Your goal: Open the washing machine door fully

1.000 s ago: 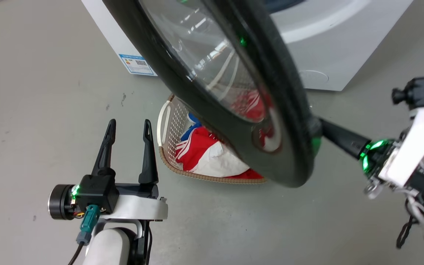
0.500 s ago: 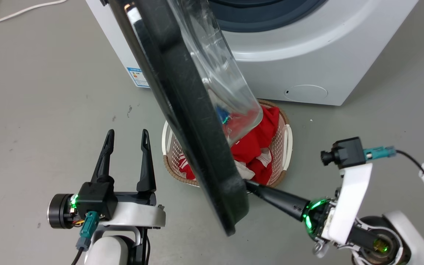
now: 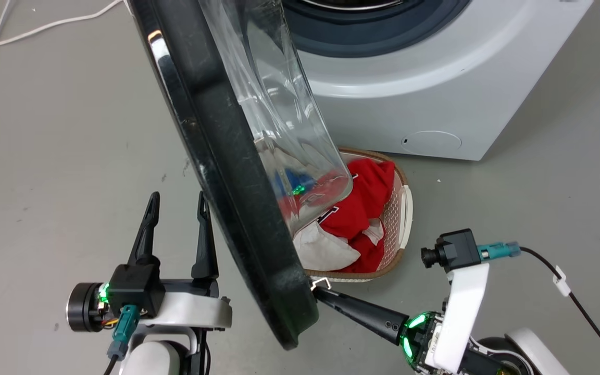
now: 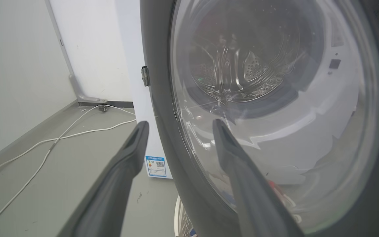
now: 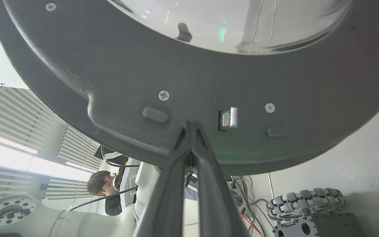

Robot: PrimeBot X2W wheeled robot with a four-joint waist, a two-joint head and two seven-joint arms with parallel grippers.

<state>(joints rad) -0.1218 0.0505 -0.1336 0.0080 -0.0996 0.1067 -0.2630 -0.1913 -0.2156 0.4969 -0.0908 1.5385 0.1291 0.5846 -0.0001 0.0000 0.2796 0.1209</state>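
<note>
swinging the washing machine door (image 3: 237, 198) out to its full travel is the step in hand. the door stands out from the washing machine (image 3: 435, 88) toward the near side, roughly edge-on in the head view. its glass bowl (image 3: 289, 130) faces right, over the laundry basket (image 3: 407, 203), and its glossy outer face is turned left. the hinge (image 4: 145, 75) sits on the left side of the cabinet. judged from this angle, the door is about half open.

right hand (image 3: 316, 289): fingers together, gripping nothing. the tips are set against the inner face of the door rim at its near end, just beside the metal latch hook (image 5: 230, 117). this is a push contact, not a clamp.

left hand (image 3: 177, 197): fingers apart, empty, just left of the door's outer face. whether a finger touches the door cannot be told.

recommended procedure:
1. drive the right hand's tips leftward, then toward the far side, on an arc centred on the hinge. a straight push would probably let the tips slide off the rim.
2. hold the tips on the flat of the rim, away from the latch hook, to avoid snagging.
3. the left hand lies in the door's likely sweep. move it away to the left before the outer face reaches it.
4. apply even, moderate force. the contact is small and the door is wide, so a fast push may let the door run ahead and rebound from the hinge stop.
5. stop at the hinge limit; do not force it further
</note>
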